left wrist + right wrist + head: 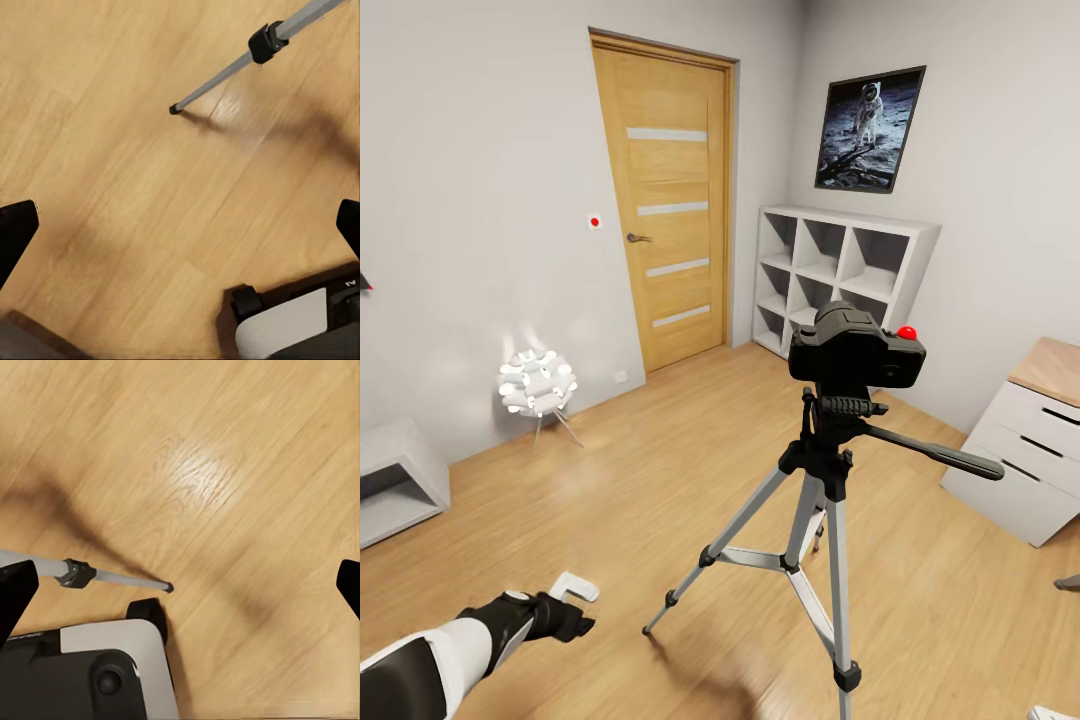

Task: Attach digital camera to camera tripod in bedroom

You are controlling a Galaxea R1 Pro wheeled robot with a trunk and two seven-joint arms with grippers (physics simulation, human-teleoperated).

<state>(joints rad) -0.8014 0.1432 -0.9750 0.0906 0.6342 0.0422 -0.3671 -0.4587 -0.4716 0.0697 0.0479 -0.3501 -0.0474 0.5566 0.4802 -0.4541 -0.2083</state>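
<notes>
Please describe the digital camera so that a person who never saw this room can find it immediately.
Look in front of the white cube shelf, where the camera tripod stands on the wood floor. The digital camera sits on top of its head. It is a small black body with a round red button, unlike the long black pan handle below.

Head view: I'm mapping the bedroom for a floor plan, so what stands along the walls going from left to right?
Low grey bench → spiky white floor lamp → wooden door → white cube shelf → white drawer unit with wooden top.
</notes>
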